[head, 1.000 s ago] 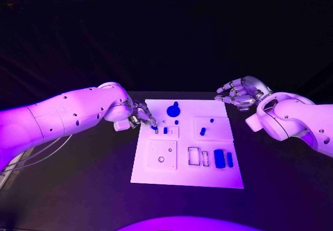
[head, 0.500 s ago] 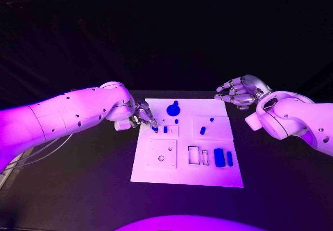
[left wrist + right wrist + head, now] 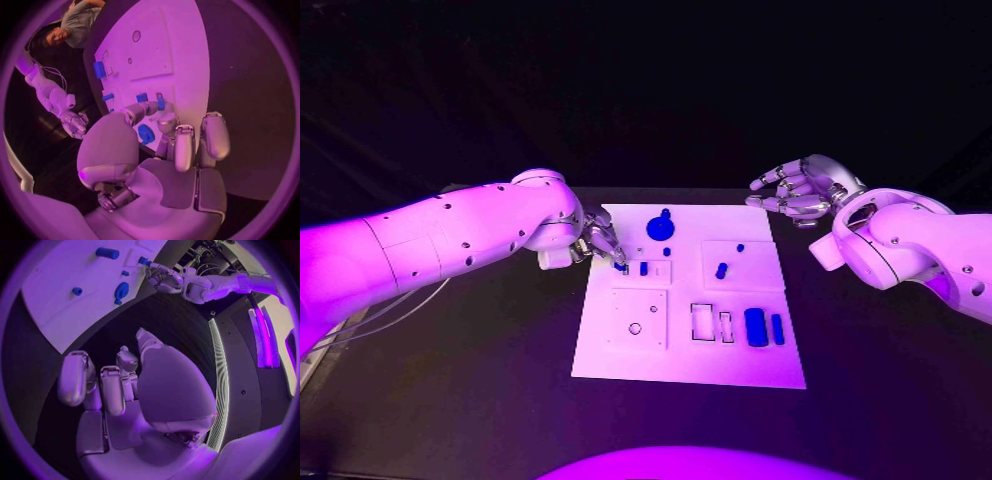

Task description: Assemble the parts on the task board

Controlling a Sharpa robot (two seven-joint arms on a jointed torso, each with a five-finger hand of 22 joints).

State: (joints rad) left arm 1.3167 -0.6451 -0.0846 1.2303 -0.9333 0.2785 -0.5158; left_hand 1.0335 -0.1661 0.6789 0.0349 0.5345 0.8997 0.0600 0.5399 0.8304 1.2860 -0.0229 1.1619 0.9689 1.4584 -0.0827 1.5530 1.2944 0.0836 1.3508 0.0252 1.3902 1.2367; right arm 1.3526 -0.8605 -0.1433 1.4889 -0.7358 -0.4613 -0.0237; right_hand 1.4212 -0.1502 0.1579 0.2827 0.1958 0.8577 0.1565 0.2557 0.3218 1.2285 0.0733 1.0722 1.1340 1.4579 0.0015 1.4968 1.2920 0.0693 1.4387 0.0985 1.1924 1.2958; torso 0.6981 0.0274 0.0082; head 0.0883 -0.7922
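At the left edge of the flat white task board (image 3: 689,360), your silver left hand (image 3: 600,243) pinches a small blue part (image 3: 620,266) in its fingers over a recess; misalign and it could jam, while the right hand (image 3: 798,192) hovers curled, empty.

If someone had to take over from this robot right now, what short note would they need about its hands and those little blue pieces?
Left robot hand: fingertips down on a small blue part at the task board's left edge, seemingly pinching it.
Right robot hand: raised off the board's far right corner, fingers curled, holding nothing.
On the board: large blue part at the far end, small one mid-right, two long ones near right.
Done: cannot tell what is seated.
Left: place the remaining loose parts; the two slots beside the long parts look unfilled.
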